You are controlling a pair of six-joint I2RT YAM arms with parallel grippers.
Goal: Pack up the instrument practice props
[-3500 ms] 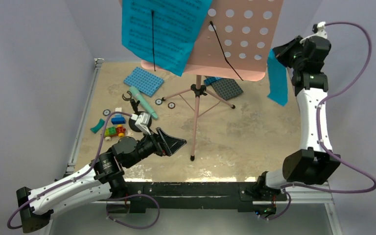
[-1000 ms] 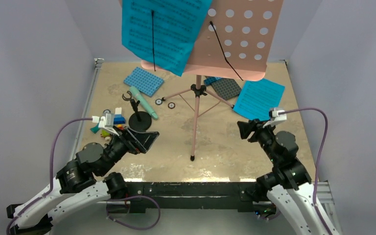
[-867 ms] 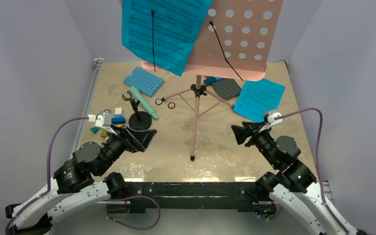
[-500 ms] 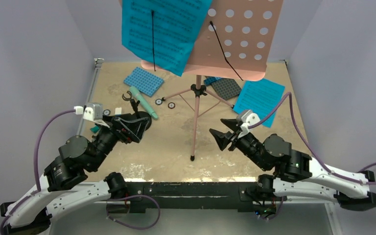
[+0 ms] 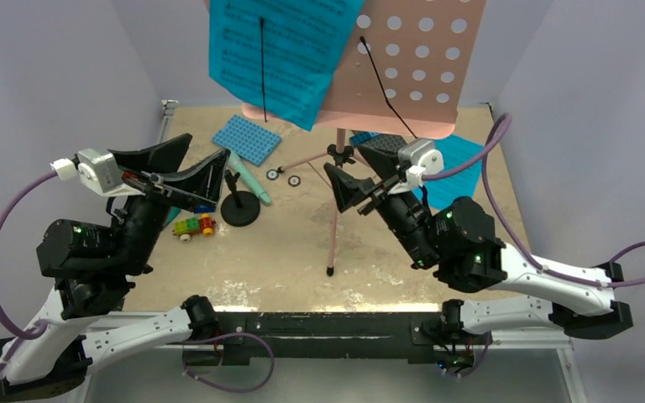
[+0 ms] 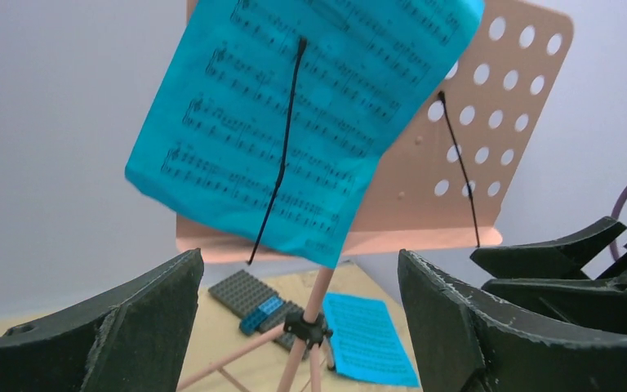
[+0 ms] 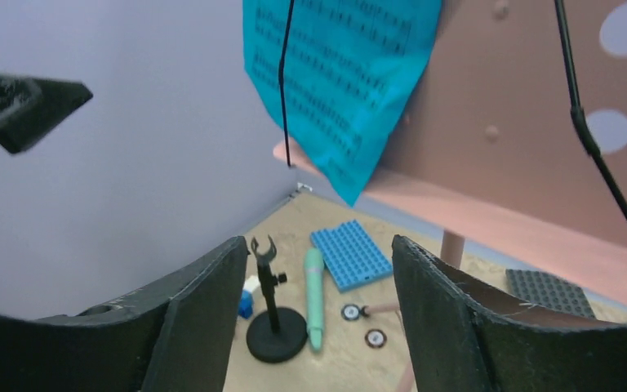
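The sandy worktop (image 5: 386, 252) is carrying everything. The pink tripod music stand (image 5: 424, 80) is standing upright near its middle, its perforated board tilting toward the arms. One cyan sheet-music page (image 5: 281, 50) is hanging skewed on the board's left half, and a second cyan page (image 6: 367, 335) is lying flat beyond the right arm. The left jaws are hovering wide apart and empty over the worktop's left side. The right jaws are standing apart, empty, just beside the stand's pole. A blue baseplate (image 5: 246, 138) is lying far left. The mint-green toy microphone (image 5: 252, 180) is lying just beside the upright small black mic stand (image 5: 240, 211), with coloured bricks (image 5: 195, 225) sitting nearby.
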